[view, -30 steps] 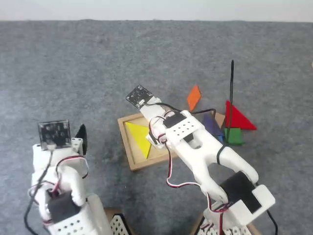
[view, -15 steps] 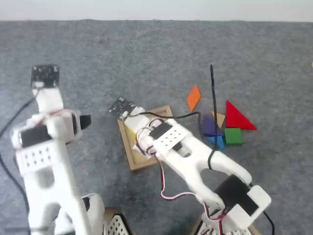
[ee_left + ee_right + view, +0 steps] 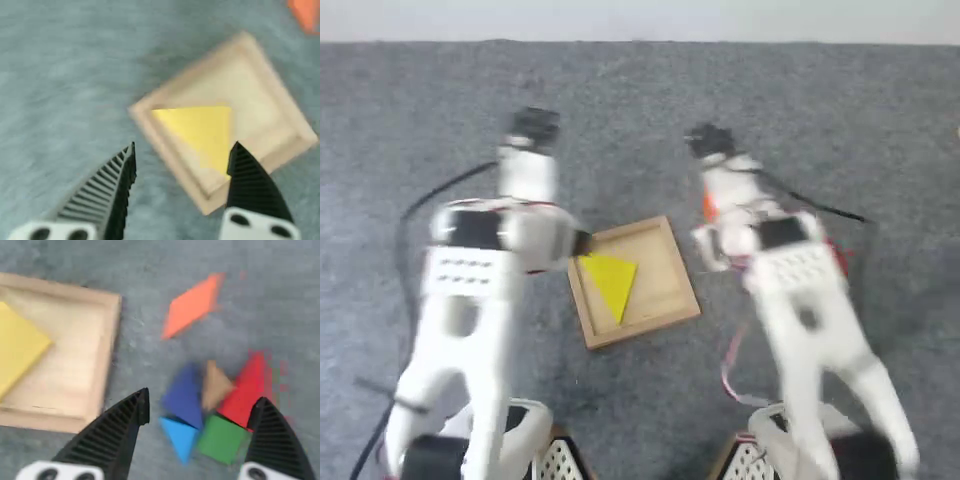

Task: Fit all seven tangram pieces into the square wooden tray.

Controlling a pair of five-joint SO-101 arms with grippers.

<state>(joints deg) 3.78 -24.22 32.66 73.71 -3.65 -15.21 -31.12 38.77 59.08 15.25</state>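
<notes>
One of the seven pieces is in place, so the step in hand looks like fetching the second. The yellow triangle [image 3: 200,132] lies flat in the square wooden tray [image 3: 255,100], pushed against one rim, with the rest of the floor bare wood.

The left fingers [image 3: 112,195] are spread wide and hold nothing. The tray sits just beyond their tips, and the yellow triangle falls in the gap between them.

The right fingers [image 3: 272,435] are also released and empty. Between them, just past the tips, lies a tight cluster on the desk [image 3: 820,100]:
- dark blue triangle [image 3: 184,392]
- light blue triangle [image 3: 181,435]
- green square [image 3: 220,440]
- tan triangle [image 3: 216,385]
- red triangle [image 3: 247,390]

The orange parallelogram [image 3: 192,305] lies farther beyond the tips, apart from the others. The tray's rim stands outside one finger.

The next move probably calls for the right fingers to drop over a single piece and close on its thin edges. The clustered pieces touch or nearly touch, so a finger has little room to slip between them, and a neighbour could be nudged. The orange piece has open desk all round and looks the easier one to straddle.

Any piece must then clear the raised rim before it is set down. The left fingers hang over the tray, so they would likely need to give way to keep that approach open.
</notes>
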